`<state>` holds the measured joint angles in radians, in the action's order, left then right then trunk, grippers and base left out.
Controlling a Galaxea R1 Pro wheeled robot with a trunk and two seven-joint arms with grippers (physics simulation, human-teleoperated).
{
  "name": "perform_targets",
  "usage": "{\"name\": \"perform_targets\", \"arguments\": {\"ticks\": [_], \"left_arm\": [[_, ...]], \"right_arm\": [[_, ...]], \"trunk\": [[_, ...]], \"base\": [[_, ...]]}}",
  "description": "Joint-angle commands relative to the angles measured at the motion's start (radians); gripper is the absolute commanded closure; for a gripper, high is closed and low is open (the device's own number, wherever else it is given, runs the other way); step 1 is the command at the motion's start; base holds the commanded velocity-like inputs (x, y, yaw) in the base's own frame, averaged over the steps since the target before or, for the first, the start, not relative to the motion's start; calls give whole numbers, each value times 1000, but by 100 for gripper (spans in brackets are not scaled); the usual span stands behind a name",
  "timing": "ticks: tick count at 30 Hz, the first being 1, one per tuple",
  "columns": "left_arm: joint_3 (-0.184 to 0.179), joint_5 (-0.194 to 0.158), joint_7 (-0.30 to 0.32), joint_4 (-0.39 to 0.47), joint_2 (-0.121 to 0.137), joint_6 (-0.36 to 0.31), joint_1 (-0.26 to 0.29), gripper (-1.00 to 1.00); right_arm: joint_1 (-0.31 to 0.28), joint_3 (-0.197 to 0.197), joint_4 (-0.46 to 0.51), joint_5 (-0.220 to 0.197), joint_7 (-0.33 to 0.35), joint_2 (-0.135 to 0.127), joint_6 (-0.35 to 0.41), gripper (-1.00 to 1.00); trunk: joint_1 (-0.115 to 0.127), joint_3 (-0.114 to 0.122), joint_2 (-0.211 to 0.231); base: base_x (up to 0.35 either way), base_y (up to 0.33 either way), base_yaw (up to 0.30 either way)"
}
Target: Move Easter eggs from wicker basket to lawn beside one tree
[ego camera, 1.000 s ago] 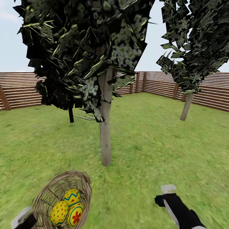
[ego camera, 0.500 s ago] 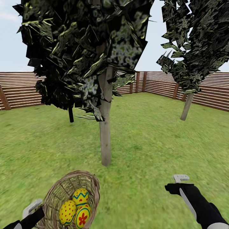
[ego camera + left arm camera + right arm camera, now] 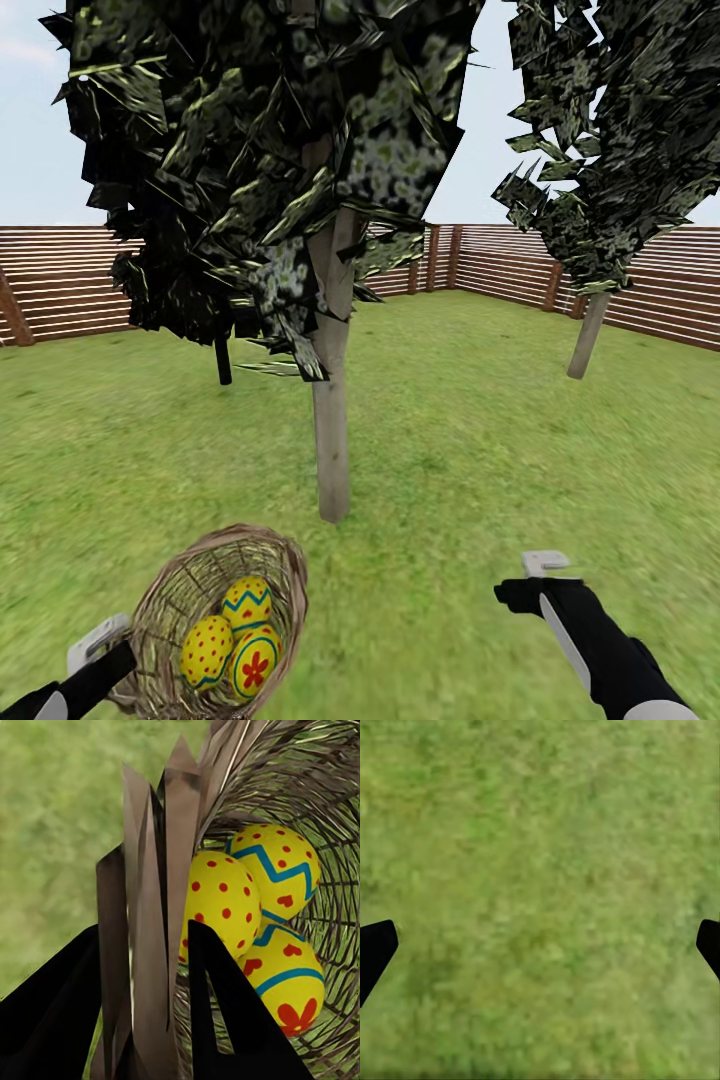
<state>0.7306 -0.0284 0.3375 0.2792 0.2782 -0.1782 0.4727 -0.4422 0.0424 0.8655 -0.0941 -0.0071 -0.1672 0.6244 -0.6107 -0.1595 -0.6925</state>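
The wicker basket [image 3: 168, 608] hangs low at the left of the head view, tipped toward me, in front of the tree [image 3: 332, 440] with the pale trunk. Inside lie the three Easter eggs: a red-dotted one [image 3: 207, 650], a blue-zigzag one [image 3: 247, 602] and a red-flower one [image 3: 255, 662]. My left gripper [image 3: 108, 652] is shut on the basket's rim [image 3: 154, 907], one black finger on each side of the weave, and the eggs [image 3: 221, 904] sit just behind it. My right gripper [image 3: 522, 596] hovers open over the lawn [image 3: 540, 855], its fingertips [image 3: 375, 945] far apart.
A second pale-trunk tree [image 3: 587, 335] stands at the back right. A thin black trunk [image 3: 223, 360] shows behind the near tree. A brown slat fence [image 3: 60, 285] rings the garden. Open grass [image 3: 450, 480] spreads to the right of the near trunk.
The basket has risen and shifted right with my left gripper, closer to the near tree. My right gripper rose and moved right, then came back a little to the left.
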Motion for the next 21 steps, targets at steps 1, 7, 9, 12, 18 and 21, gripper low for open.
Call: {"name": "perform_targets", "arguments": {"ticks": [1, 7, 9, 12, 18, 21], "left_arm": [[8, -5, -5, 0, -1, -14, 1, 100], [5, -9, -103, 10, 4, -165, 1, 100], [5, -8, -101, 8, 0, -163, 1, 100], [0, -7, -82, 11, 2, -180, 1, 100], [-4, -4, -71, 65, 15, -165, 3, 100], [-4, 5, -69, 75, 12, -152, 3, 100]], "right_arm": [[-1, 3, 1, -9, -4, 3, 4, -100], [0, 21, -16, 48, -16, 29, 2, -100], [-1, 23, -35, 69, -17, 35, -10, -100], [-1, 24, -37, 69, -17, 35, -17, -100], [-1, 28, -49, 65, -14, 22, -30, -100], [0, 27, -65, 71, -16, 17, -38, -100]], "trunk": [[0, -2, -1], [0, -2, -1], [0, -2, -1], [0, -2, -1], [0, -2, -1], [0, -2, -1]], "base": [[0, 0, 0], [0, 0, 0], [0, 0, 0], [0, 0, 0], [0, 0, 0], [0, 0, 0]]}}
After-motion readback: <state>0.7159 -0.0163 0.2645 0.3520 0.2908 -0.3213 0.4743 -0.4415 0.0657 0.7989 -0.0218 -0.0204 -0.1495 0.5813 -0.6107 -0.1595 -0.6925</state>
